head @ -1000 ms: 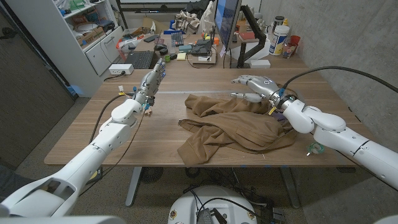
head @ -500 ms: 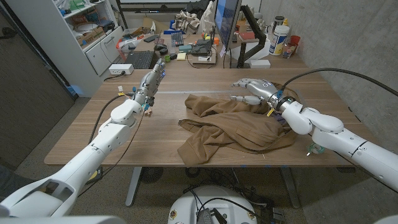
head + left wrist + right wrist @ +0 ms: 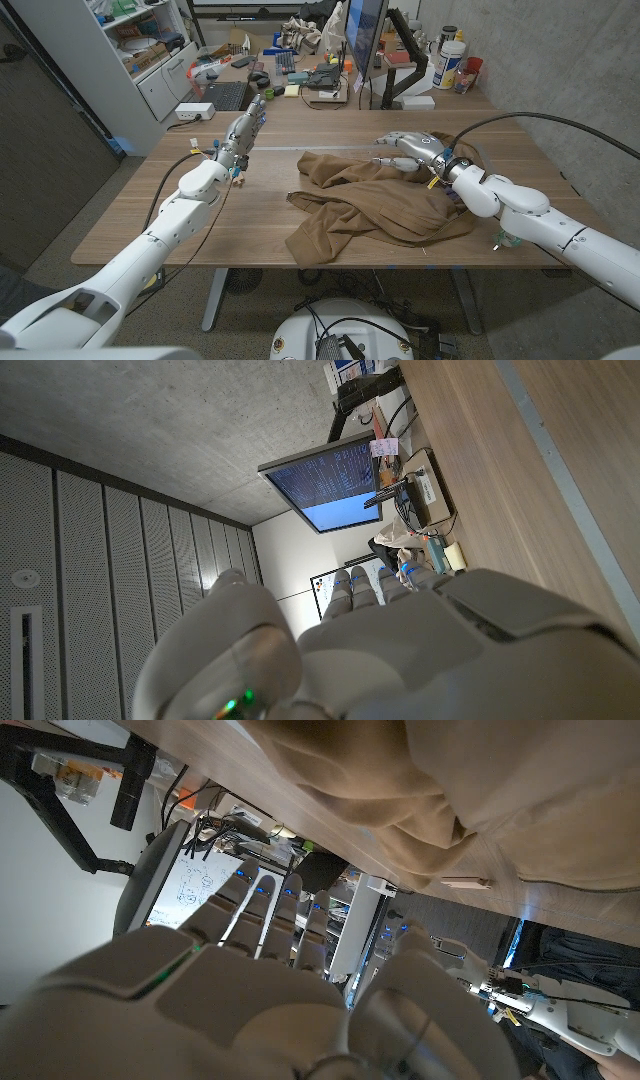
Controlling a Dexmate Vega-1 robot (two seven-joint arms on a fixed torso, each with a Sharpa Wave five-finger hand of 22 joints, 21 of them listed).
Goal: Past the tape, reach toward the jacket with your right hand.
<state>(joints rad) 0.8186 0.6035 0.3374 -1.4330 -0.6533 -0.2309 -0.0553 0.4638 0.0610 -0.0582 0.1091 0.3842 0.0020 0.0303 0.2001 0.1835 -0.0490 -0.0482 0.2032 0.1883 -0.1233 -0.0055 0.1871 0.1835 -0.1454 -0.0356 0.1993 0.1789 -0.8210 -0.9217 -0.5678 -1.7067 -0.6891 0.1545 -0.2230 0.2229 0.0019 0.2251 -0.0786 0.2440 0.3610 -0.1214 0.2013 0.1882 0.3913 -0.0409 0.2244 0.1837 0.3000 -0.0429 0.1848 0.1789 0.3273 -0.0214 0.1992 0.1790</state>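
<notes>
A brown jacket (image 3: 372, 203) lies crumpled on the wooden table (image 3: 200, 220), right of the middle. My right hand (image 3: 406, 146) hovers at the jacket's far edge with its fingers stretched toward picture left, holding nothing. A pale tape strip (image 3: 300, 149) runs across the table just beyond the jacket. In the right wrist view the jacket's folds (image 3: 480, 790) hang close beyond my right hand (image 3: 270, 980). My left hand (image 3: 245, 129) stands left of the jacket, fingers straight and pointing away, empty. The left wrist view shows my left hand (image 3: 400, 640) beside the tape strip (image 3: 548, 455).
Behind the table stand a monitor (image 3: 365, 40), a laptop (image 3: 225, 95), a desk with clutter and some bottles (image 3: 450, 60) at the far right. A white shelf (image 3: 140, 45) is at the far left. A cable (image 3: 540, 113) arcs over my right arm.
My right hand has come a little nearer and lower, closer to the jacket's far edge. The left arm and the jacket have not moved.
</notes>
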